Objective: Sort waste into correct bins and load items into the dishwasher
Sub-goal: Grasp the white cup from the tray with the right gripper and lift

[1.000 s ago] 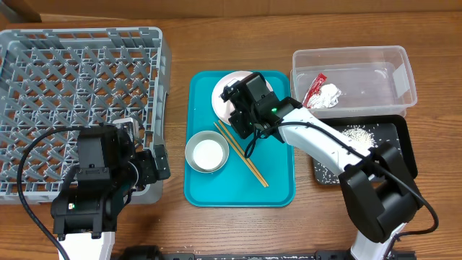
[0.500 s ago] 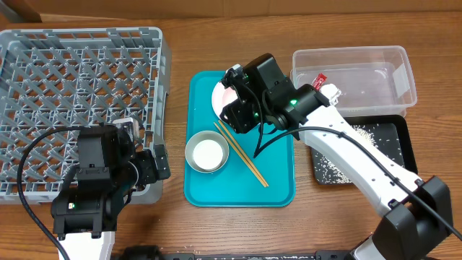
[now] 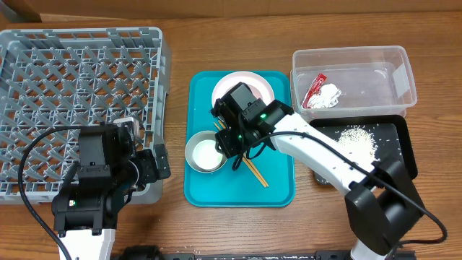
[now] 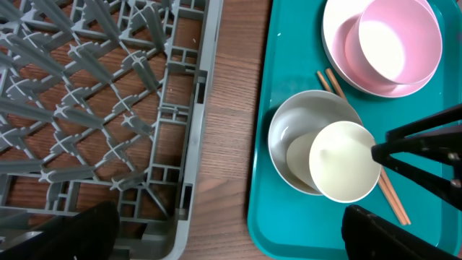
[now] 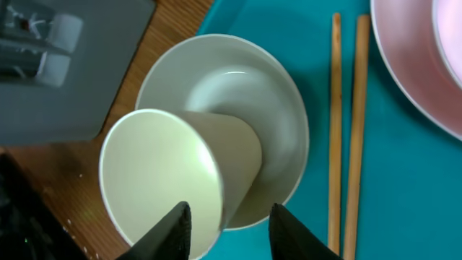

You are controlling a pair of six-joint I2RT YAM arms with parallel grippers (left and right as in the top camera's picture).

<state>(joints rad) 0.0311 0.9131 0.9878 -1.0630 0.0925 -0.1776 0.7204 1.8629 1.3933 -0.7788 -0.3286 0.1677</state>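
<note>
A small white cup (image 5: pixel 159 173) leans tilted inside the grey bowl (image 5: pixel 274 94) on the teal tray; both also show in the left wrist view, the cup (image 4: pixel 345 160) and the bowl (image 4: pixel 289 130). My right gripper (image 5: pixel 229 217) is open, its two fingers straddling the cup's rim wall, one inside and one outside. Overhead it hangs over the bowl (image 3: pixel 195 148). The wooden chopsticks (image 5: pixel 346 108) lie beside the bowl. The pinkish bowl (image 4: pixel 399 40) sits on the pale plate (image 3: pixel 249 81). My left gripper (image 4: pixel 231 242) is open and empty over the dish rack's (image 3: pixel 79 72) near corner.
The teal tray (image 3: pixel 278 180) lies at the table's middle. The clear tub (image 3: pixel 361 58) at back right holds the red wrapper (image 3: pixel 315 88) and white tissue (image 3: pixel 328 96). The black tray (image 3: pixel 404 137) in front of it holds rice grains (image 3: pixel 357 139).
My right arm has moved from over the plate down and left to the grey bowl, and its fingers now straddle the cup's rim. The left arm has not moved.
</note>
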